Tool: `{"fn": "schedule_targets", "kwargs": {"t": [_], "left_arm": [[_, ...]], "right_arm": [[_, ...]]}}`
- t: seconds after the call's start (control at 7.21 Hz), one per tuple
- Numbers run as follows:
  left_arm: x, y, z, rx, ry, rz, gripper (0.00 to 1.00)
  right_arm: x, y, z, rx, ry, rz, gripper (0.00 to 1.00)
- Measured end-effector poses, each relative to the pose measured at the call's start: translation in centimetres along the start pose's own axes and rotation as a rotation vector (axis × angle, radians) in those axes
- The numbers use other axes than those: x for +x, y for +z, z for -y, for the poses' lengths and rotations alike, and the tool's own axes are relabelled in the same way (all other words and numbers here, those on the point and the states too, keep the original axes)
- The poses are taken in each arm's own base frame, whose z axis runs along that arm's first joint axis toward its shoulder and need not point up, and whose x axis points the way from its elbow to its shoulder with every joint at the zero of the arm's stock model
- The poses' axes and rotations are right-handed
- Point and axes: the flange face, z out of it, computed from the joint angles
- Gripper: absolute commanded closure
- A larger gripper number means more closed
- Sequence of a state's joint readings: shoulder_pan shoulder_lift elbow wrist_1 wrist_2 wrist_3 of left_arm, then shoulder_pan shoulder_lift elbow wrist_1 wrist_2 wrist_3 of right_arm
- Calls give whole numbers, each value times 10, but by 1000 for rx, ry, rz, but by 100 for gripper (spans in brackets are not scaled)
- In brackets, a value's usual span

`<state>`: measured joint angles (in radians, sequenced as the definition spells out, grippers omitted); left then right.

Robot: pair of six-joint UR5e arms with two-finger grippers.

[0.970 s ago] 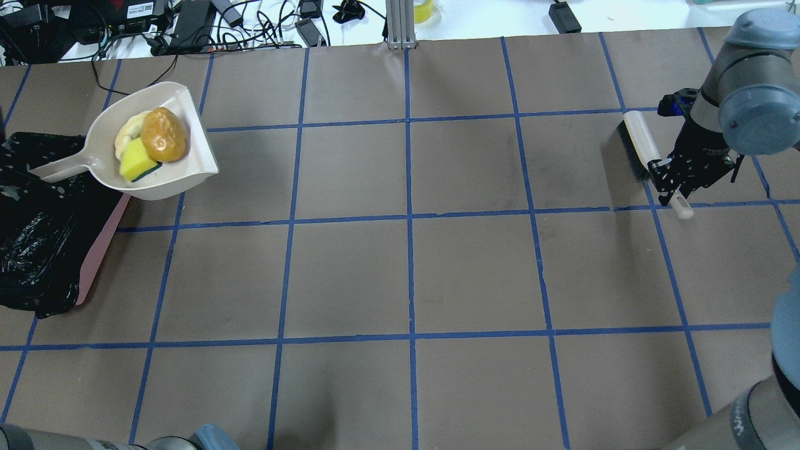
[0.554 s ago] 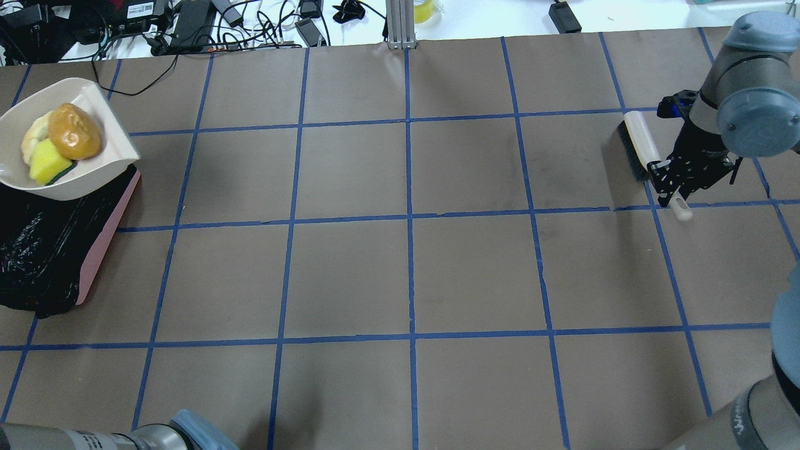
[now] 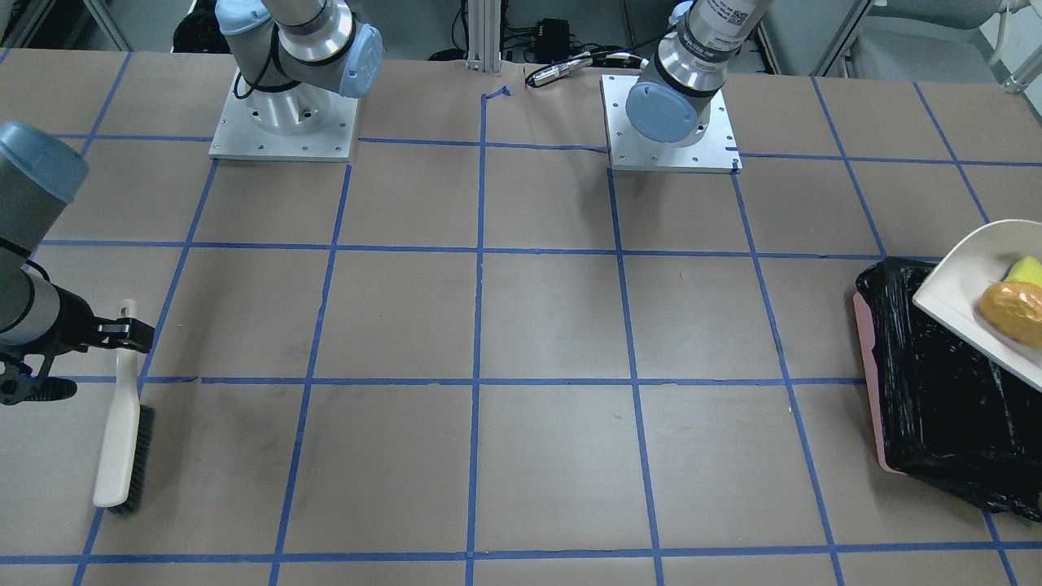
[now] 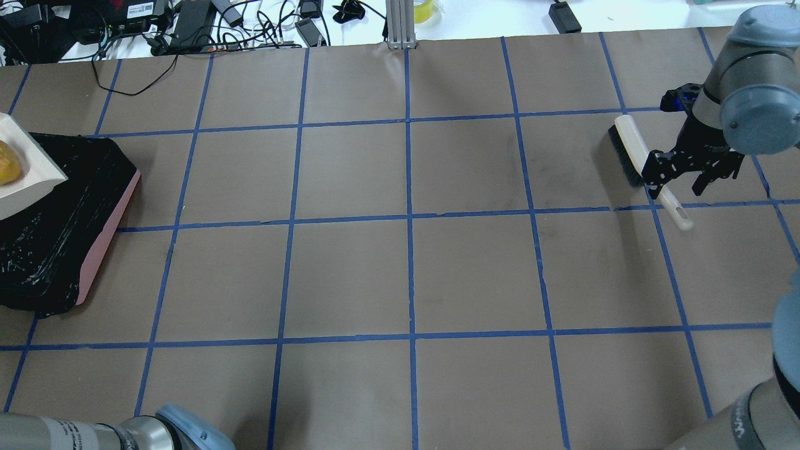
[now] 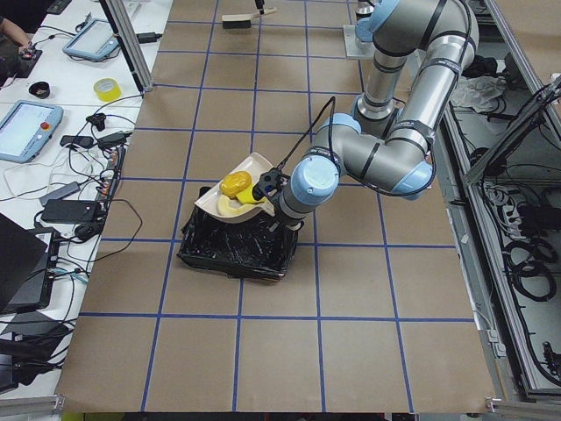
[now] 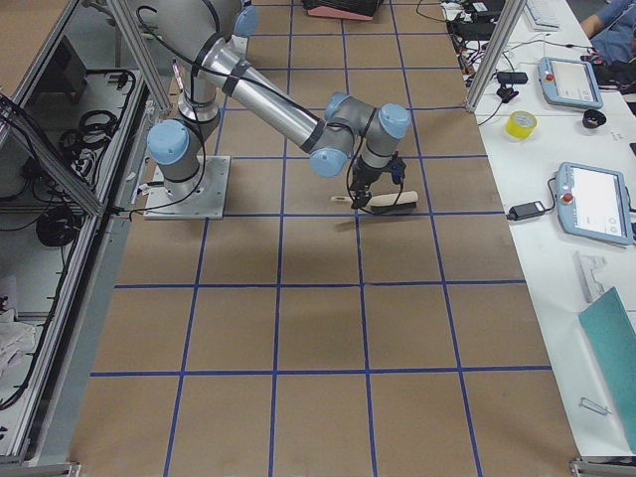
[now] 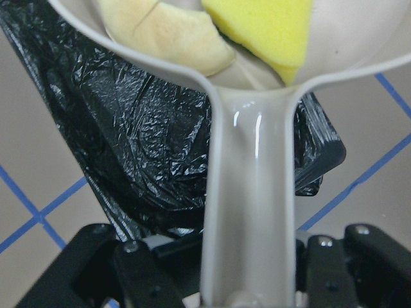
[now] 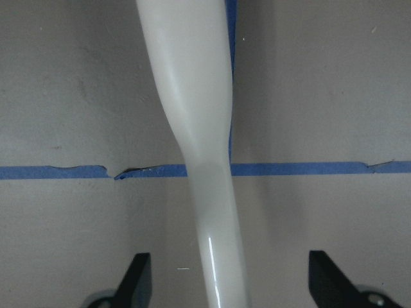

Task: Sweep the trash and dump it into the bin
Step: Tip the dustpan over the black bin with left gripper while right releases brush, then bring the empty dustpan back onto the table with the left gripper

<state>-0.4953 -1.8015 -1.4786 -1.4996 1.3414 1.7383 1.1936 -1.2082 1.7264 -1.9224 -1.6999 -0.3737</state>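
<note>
My left gripper (image 7: 247,282) is shut on the handle of the beige dustpan (image 3: 961,285) and holds it above the bin (image 3: 936,391), a pink container lined with a black bag. The pan carries the yellow sponge wedge (image 7: 270,25), the cream crescent (image 7: 167,38) and the orange-brown lump (image 3: 1013,311). In the overhead view only the pan's corner (image 4: 31,178) and the lump (image 4: 7,164) show, over the bin (image 4: 56,231). My right gripper (image 4: 676,183) is open, its jaws wide on either side of the brush's handle (image 8: 192,96). The brush (image 4: 631,147) lies on the table.
The brown table is marked with a blue tape grid (image 4: 409,219). Cables and power bricks (image 4: 187,25) lie beyond the far edge. The two arm bases (image 3: 281,122) stand at the robot's side. The bin sits at the table's left end, the brush at the right end.
The dustpan with the trash has moved left over the bin, mostly out of the overhead view. My right gripper has opened off the brush handle, and the brush has turned slightly.
</note>
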Motion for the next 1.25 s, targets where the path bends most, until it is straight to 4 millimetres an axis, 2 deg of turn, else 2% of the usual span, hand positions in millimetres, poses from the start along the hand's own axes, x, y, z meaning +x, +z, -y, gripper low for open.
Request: {"fn": "schedule_targets", "kwargs": {"t": [0.28,0.42,0.69,0.83,0.97,1.25], "left_arm": [[-16,-7,-15,-134,-19,8,100],[-16,-10,-21,-210,-18,8,100],[-14,-17,-13,-390,20,7,100],[-15,-17,2,-474,56,27,100],[-15,-17,21,-552,97,53,100],[-14,-18,45,-637,147,102,100]], "right_arm": [[2,-14,2,26,0,-12,0],[2,-21,3,37,1,-15,0],[-2,-36,2,58,-2,-19,0],[-12,-50,0,73,-14,-23,0],[-33,-69,-5,96,-30,-36,0],[-90,-105,-21,138,-56,-61,0]]}}
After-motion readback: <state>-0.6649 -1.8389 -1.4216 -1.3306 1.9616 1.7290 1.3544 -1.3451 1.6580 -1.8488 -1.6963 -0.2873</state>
